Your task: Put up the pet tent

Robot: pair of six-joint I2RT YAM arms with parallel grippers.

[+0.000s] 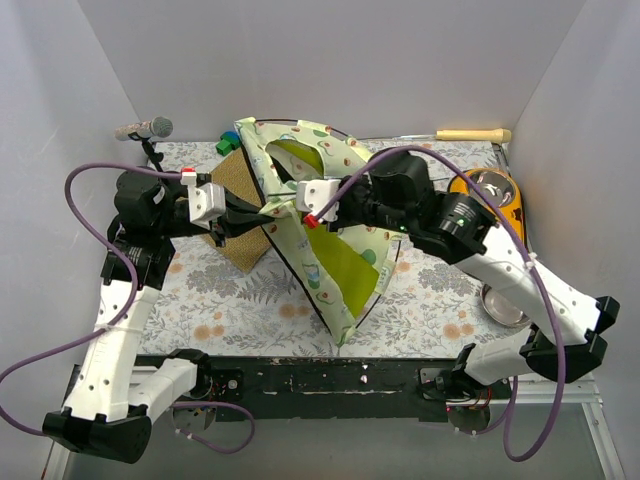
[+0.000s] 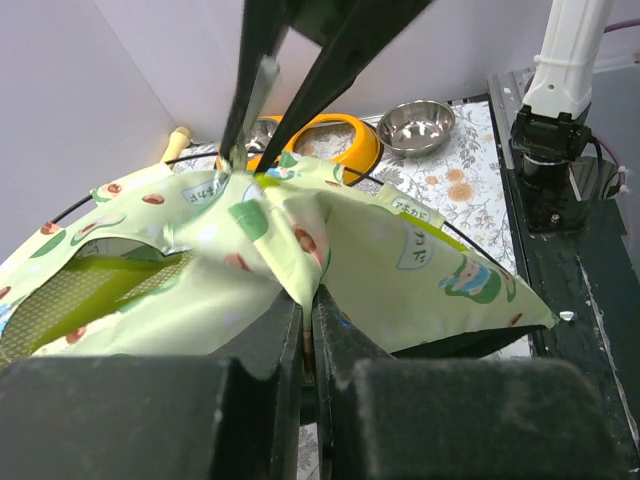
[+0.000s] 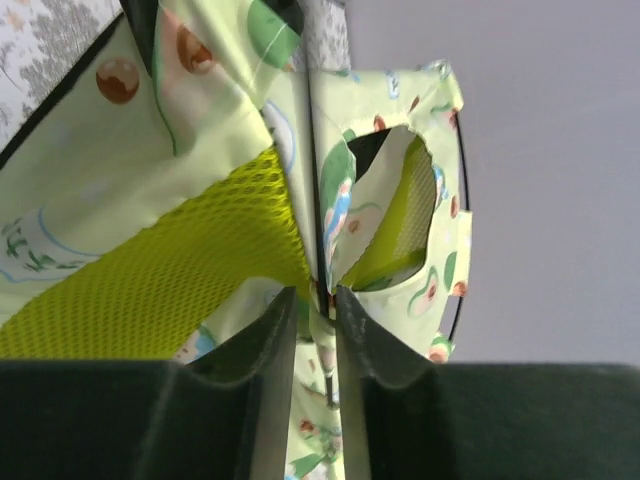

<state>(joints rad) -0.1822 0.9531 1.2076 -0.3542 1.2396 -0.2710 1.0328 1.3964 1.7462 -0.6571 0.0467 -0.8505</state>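
The pet tent (image 1: 345,262) stands half raised at the middle of the bench (image 1: 440,288), leaning over, its lime mesh lining showing through the doorway. The left end effector (image 2: 305,300) is closed tight on a fold of the printed fabric near the peak. The right end effector (image 3: 315,300) sits just beside it with its jaws slightly parted around a thin black pole (image 3: 312,180) and the seam, not visibly clamping either.
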